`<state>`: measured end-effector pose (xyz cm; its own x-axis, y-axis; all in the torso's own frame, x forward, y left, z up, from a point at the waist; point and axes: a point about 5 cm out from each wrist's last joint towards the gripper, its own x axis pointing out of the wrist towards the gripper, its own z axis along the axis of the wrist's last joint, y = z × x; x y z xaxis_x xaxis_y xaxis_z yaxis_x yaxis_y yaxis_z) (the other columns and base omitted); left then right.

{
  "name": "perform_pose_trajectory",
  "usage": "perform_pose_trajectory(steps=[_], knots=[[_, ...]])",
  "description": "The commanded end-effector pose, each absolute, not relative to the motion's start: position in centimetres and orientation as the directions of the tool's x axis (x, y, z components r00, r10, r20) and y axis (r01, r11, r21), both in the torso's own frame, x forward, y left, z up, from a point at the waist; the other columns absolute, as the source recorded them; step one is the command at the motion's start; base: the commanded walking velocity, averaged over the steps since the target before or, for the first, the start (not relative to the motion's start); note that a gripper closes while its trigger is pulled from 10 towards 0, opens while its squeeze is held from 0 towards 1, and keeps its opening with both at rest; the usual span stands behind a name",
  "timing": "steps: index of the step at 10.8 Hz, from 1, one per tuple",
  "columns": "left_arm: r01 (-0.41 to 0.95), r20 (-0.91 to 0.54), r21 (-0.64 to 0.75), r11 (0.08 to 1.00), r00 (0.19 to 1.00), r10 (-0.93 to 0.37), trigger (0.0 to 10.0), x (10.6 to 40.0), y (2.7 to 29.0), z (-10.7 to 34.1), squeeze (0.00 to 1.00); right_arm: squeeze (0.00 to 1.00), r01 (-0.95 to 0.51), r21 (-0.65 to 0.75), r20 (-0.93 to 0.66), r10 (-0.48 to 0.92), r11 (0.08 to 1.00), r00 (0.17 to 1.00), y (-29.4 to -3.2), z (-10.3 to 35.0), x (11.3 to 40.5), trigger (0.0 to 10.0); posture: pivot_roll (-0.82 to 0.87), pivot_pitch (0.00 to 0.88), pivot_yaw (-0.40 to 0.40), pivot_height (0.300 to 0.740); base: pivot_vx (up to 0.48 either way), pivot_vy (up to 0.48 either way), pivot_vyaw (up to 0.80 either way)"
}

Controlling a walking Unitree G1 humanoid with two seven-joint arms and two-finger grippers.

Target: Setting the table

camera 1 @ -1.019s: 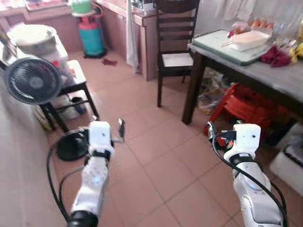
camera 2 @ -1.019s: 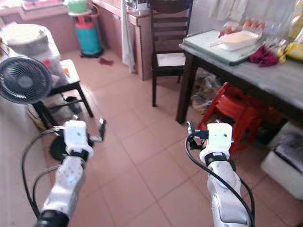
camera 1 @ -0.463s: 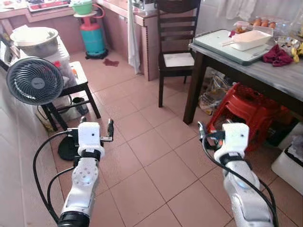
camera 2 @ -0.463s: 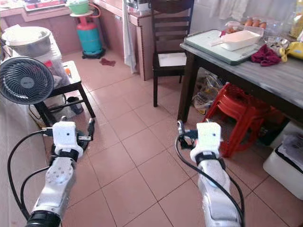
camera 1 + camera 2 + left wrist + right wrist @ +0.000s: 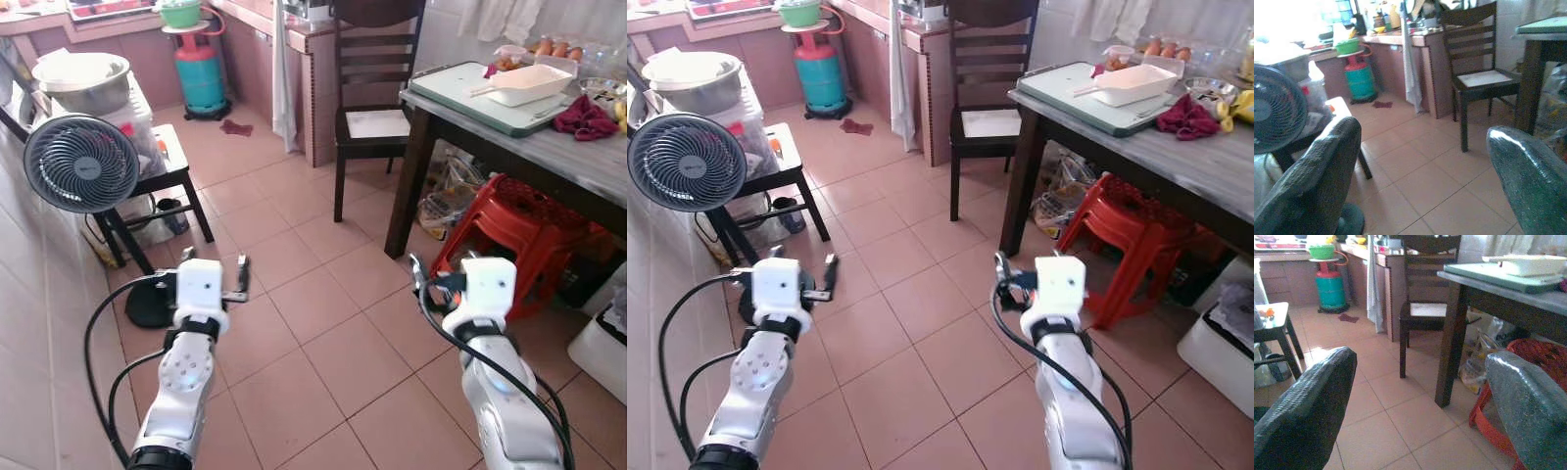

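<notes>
Approach to the counter (image 5: 549, 147), seen from the head camera. The task's thing nearest to hand is a shallow white dish (image 5: 525, 82) with a short handle, lying on a pale green tray (image 5: 460, 93) at the far left end of the grey counter, far right in the scene. Beyond it stand a carton of eggs (image 5: 1161, 47) and, to its right, a crumpled dark red cloth (image 5: 585, 116). The dish looks rigid and light, probably plastic or enamel; its smooth rim may be slippery, so the handle, or the near long edge pinched across the wall, is judged the best place to take hold. The tray is flat and stiff and would want a grip at both ends. The left hand (image 5: 235, 279) and right hand (image 5: 423, 284) hover at about counter height over the tiled floor (image 5: 313, 333), well apart from the counter, each with fingers spread and holding nothing. A dark wooden chair (image 5: 370, 108) stands just left of the counter, red stools (image 5: 509, 230) beneath it.
</notes>
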<state>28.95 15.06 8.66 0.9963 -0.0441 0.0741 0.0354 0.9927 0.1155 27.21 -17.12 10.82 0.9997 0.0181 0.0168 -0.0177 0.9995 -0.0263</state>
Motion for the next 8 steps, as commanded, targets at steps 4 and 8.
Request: perform_pose_trajectory(steps=[4, 8], knots=[[0.119, 0.052, 0.065, 0.991, 0.991, -0.122, 10.0, 29.2, 13.6, 8.9, 0.00, 0.00, 0.026, -0.028, -0.006, -0.027, 0.999, 1.000, -17.8, 10.9, 25.7, 10.0, -0.10, 0.022, 0.067, 0.740, 0.000, 0.000, -0.60], [0.168, 0.036, 0.021, 0.986, 0.985, -0.168, 10.0, 29.7, 13.0, 9.2, 0.00, 0.00, 0.034, -0.044, -0.010, -0.035, 0.998, 0.999, -17.7, 11.3, 25.4, 10.0, -0.10, 0.042, 0.067, 0.740, 0.000, 0.000, -0.79]])
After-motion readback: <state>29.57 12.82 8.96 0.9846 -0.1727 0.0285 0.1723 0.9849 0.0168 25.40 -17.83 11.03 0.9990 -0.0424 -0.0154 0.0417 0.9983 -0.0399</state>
